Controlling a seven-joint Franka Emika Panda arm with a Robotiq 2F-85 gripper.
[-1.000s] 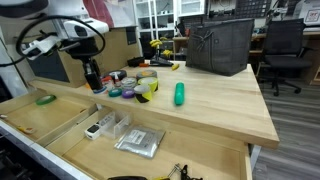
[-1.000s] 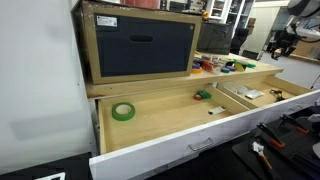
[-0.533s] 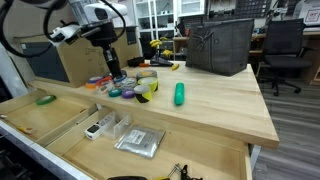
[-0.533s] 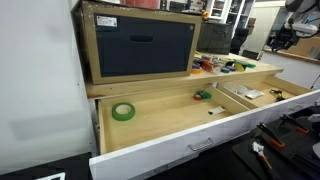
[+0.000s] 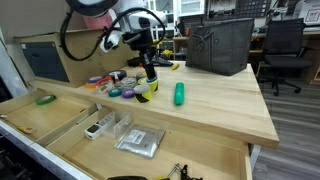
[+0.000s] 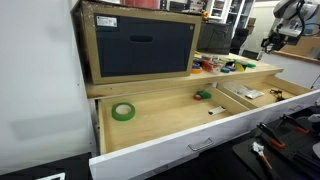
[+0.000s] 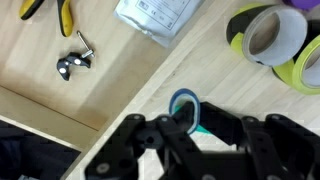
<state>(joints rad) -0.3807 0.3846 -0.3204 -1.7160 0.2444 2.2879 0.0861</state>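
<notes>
In the wrist view the gripper (image 7: 185,118) has its jaws drawn narrow on a small blue ring-shaped roll of tape (image 7: 183,100). It holds the roll in the air near the yellow-and-black striped tape rolls (image 7: 268,35), with the silver plastic bag (image 7: 155,18) in the open wooden drawer (image 5: 60,120) below. This looks like the carrying step, so the next move would call for a controlled descent to a free patch of the pale wooden tabletop (image 5: 220,100), short of the green cylinder (image 5: 180,93) and the dark grey felt bag (image 5: 218,45) behind.

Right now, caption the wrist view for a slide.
Gripper holds a blue roll near the table edge, yellow tapes beside.
</notes>
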